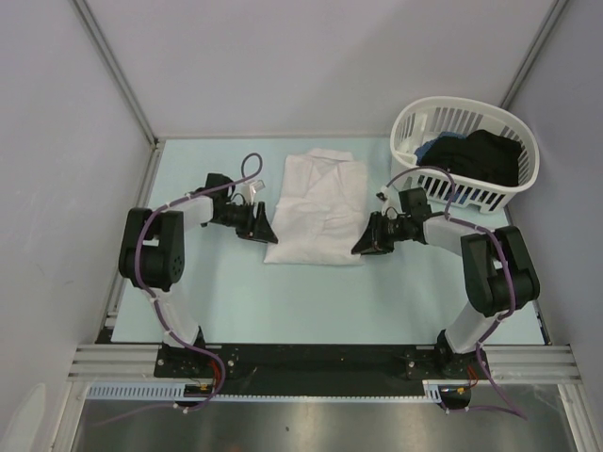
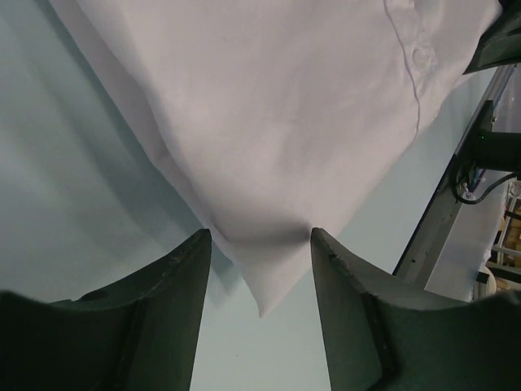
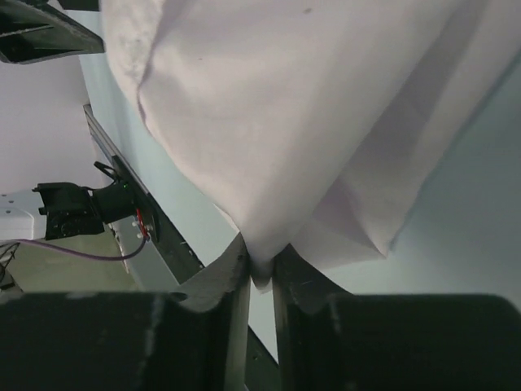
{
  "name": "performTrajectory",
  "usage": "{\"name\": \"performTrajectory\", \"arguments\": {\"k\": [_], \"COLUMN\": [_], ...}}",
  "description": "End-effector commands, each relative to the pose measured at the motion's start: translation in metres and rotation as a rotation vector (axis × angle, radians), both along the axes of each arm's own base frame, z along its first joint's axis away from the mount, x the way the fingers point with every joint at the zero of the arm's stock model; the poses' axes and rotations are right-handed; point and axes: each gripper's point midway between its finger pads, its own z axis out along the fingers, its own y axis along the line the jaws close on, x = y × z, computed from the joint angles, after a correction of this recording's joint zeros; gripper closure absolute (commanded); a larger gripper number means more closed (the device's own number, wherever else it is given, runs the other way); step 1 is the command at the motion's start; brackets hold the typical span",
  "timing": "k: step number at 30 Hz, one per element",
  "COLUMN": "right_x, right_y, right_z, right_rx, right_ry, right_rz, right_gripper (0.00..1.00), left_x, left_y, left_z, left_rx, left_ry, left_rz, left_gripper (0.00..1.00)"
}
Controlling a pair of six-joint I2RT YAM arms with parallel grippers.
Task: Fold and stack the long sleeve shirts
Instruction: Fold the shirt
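Note:
A white long sleeve shirt [image 1: 318, 207] lies partly folded on the pale table, between the two arms. My left gripper [image 1: 264, 226] is at its near-left corner. In the left wrist view the fingers [image 2: 175, 285] stand apart, and the shirt's pointed corner [image 2: 269, 277] lies between them without being pinched. My right gripper [image 1: 363, 243] is at the near-right corner. In the right wrist view it [image 3: 260, 265] is shut on a pinch of the white cloth [image 3: 309, 106], which rises in a fold from the jaws.
A white slatted basket [image 1: 490, 193] stands at the back right, holding dark clothes [image 1: 480, 155]. Grey walls close the table [image 1: 236, 301] on three sides. A metal rail runs along the near edge by the arm bases.

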Motion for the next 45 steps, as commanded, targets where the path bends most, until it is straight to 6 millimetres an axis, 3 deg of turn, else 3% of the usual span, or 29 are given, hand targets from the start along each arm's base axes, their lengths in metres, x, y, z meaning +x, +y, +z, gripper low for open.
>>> {"name": "performTrajectory", "arguments": {"k": [1,7,8,11,14,18,19,21,23,24,25,27,28,29,32,33,34,37,38,39,41,43,45], "right_x": [-0.015,-0.011,-0.011,-0.02,-0.028,-0.031,-0.029,-0.029,-0.017,-0.02,-0.011,-0.006,-0.002,0.005,0.007,0.005,-0.004,-0.002,0.004,0.005,0.013,0.019,0.028], "right_y": [-0.006,-0.012,-0.014,-0.019,-0.023,-0.026,-0.025,-0.029,-0.028,-0.031,-0.03,-0.029,-0.025,-0.019,0.013,0.023,0.038,0.057,0.061,0.061,0.061,0.06,0.056], "right_z": [-0.016,-0.034,-0.039,-0.049,-0.056,-0.058,-0.055,-0.046,-0.018,-0.009,0.01,0.042,0.059,0.077,0.1,0.102,0.099,0.074,0.071,0.05,0.036,0.008,-0.004], "right_rx": [-0.017,-0.068,-0.084,-0.116,-0.149,-0.167,-0.167,-0.171,-0.142,-0.137,-0.121,-0.077,-0.05,-0.013,0.094,0.127,0.158,0.217,0.237,0.227,0.232,0.213,0.213], "right_ry": [0.131,0.138,0.145,0.176,0.198,0.191,0.186,0.186,0.118,0.138,0.091,0.0,-0.049,-0.115,-0.181,-0.133,-0.098,-0.029,-0.051,0.002,-0.003,0.049,0.038], "right_rz": [-0.032,-0.05,-0.055,-0.06,-0.068,-0.07,-0.067,-0.045,-0.015,-0.011,-0.007,0.007,0.017,0.011,0.049,0.033,0.06,0.053,0.055,0.047,0.04,0.018,0.004], "right_gripper": [0.84,0.94,0.99,1.0,1.0,1.0,1.0,0.76,0.58,0.54,0.5,0.38,0.32,0.17,0.0,0.0,0.0,0.02,0.04,0.04,0.06,0.08,0.11], "left_x": [-0.017,-0.035,-0.035,-0.034,-0.03,-0.025,-0.023,-0.019,-0.018,-0.017,-0.017,-0.021,-0.024,-0.029,-0.051,-0.047,-0.059,-0.056,-0.051,-0.042,-0.032,-0.017,-0.007], "left_y": [-0.016,-0.009,-0.007,-0.005,-0.004,0.0,0.0,0.0,0.001,0.004,0.004,0.006,0.003,-0.004,-0.039,-0.051,-0.068,-0.098,-0.103,-0.11,-0.113,-0.11,-0.103], "left_z": [0.008,-0.017,-0.02,-0.027,-0.03,-0.035,-0.033,-0.016,0.009,0.022,0.044,0.064,0.084,0.092,0.112,0.118,0.116,0.111,0.095,0.094,0.075,0.043,0.011], "left_rx": [-0.054,0.016,0.031,0.056,0.066,0.106,0.107,0.086,0.023,0.005,-0.03,-0.05,-0.085,-0.109,-0.211,-0.243,-0.271,-0.325,-0.313,-0.332,-0.314,-0.294,-0.267], "left_ry": [0.019,0.077,0.078,0.086,0.089,0.08,0.079,0.024,-0.046,-0.084,-0.143,-0.188,-0.237,-0.233,-0.189,-0.222,-0.137,-0.129,-0.084,-0.114,-0.039,0.019,0.07], "left_rz": [-0.038,-0.026,-0.021,-0.015,-0.012,-0.001,-0.001,-0.025,-0.046,-0.044,-0.053,-0.071,-0.089,-0.097,-0.155,-0.167,-0.165,-0.181,-0.161,-0.161,-0.095,-0.017,0.049], "left_gripper": [0.45,0.6,0.67,0.79,0.87,0.89,0.85,0.66,0.49,0.45,0.4,0.28,0.2,0.02,0.01,0.01,0.01,0.01,0.01,0.01,0.03,0.03,0.05]}}
